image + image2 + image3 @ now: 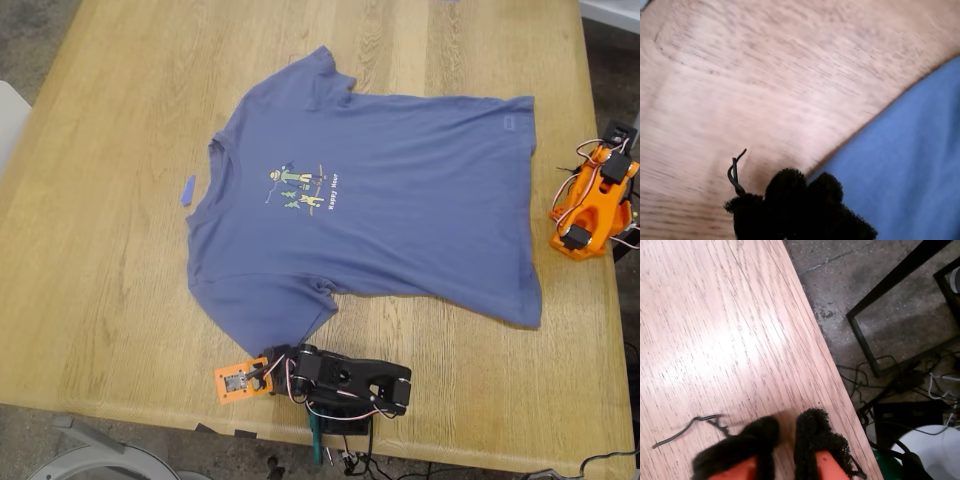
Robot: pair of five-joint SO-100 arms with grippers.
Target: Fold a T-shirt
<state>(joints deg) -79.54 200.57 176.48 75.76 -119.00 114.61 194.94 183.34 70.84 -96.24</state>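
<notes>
Our first gripper sits low over the table at the edge of the T-shirt, which lies spread flat mid-table; jaws nearly together, holding nothing. Our second gripper rests by the table's edge, slightly parted, empty.

You're looking at a light oak-grain wooden table with a soft glare on its surface. Beyond its edge lies a grey concrete floor, where a black metal frame stands beside tangled cables.
</notes>
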